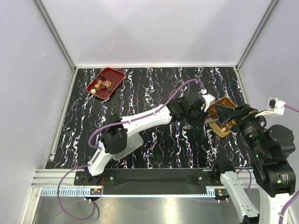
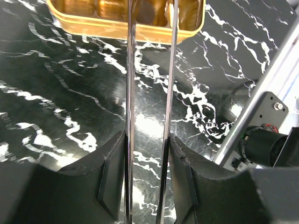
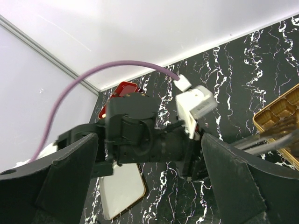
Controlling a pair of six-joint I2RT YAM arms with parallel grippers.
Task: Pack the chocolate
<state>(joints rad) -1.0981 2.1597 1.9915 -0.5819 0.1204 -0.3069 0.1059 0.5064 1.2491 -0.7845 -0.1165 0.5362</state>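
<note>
The chocolate [image 1: 100, 85] lies in a small cluster on the red tray [image 1: 117, 74] at the far left of the bench [image 1: 163, 154], well apart from the gold box [image 1: 220, 129] on the right, so every piece has to cross the bench to be packed. The left tool [image 2: 147, 140] is clamped on a pair of thin metal tongs [image 2: 130, 84], one blade against each finger. The blades stand apart and run forward to the gold box's near compartments. That suits the job, since bite-size pieces and narrow cells likely call for slimmer tips than the tool's own fingers. A dark shape shows between the blade tips over a cell, but whether it is a piece of chocolate cannot be told. The right tool [image 3: 149, 140] hangs high above the bench with its fingers spread wide and nothing between them. It is probably waiting there to steady the box or to keep out of the tongs' way. A white, gold-edged panel [image 3: 122, 191], perhaps the box's lid, lies flat on the bench under the left arm.
</note>
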